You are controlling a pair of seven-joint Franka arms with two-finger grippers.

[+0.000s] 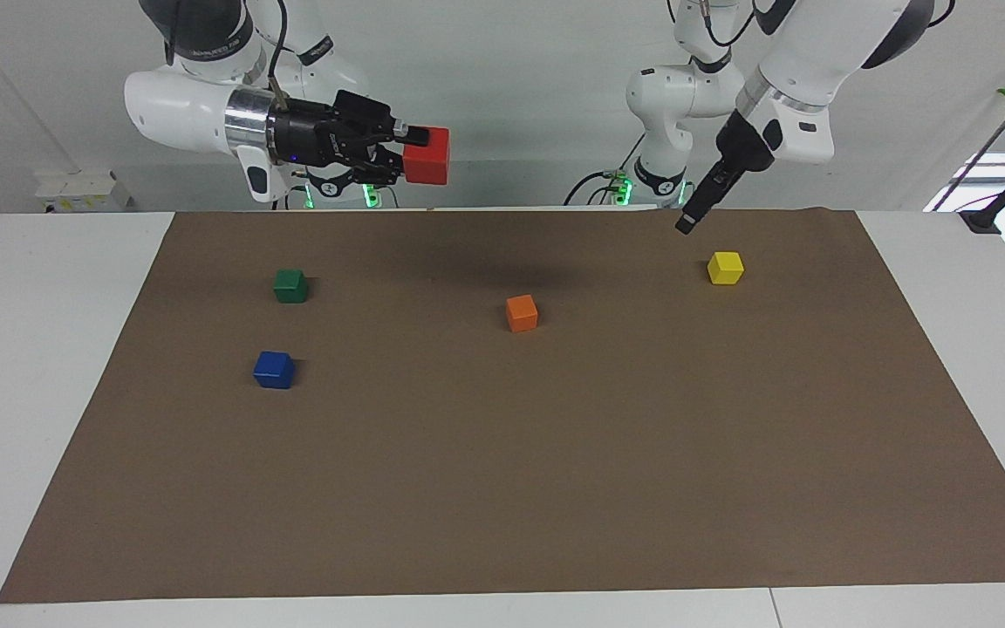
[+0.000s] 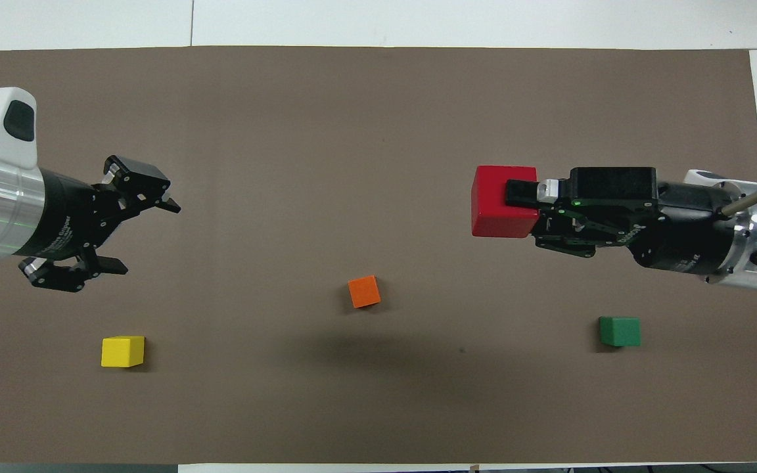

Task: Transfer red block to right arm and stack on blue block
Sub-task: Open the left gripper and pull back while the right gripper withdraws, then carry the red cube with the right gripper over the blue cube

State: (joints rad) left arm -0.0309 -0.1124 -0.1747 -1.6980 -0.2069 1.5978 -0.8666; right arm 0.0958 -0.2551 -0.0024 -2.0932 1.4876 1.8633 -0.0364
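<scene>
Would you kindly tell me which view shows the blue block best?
The facing view: the blue block sits in plain sight on the mat, farther from the robots than the green block. In the overhead view it does not show at all; the right gripper with the red block is up there.

Five small blocks are counted. One red block [image 1: 427,156] is seen up in the air, and four are seen lying on the brown mat [image 1: 555,480]: one green block [image 1: 290,285] at about ten o'clock, one blue block [image 1: 274,369] at about nine o'clock, one orange block [image 1: 522,313] near the middle, and one yellow block [image 1: 725,268] at about two o'clock. One mat is counted on the white surface [image 1: 31,366]. Two big white arms are counted, and two claws: the right claw [image 1: 411,150] and the left claw [image 2: 135,236].
</scene>
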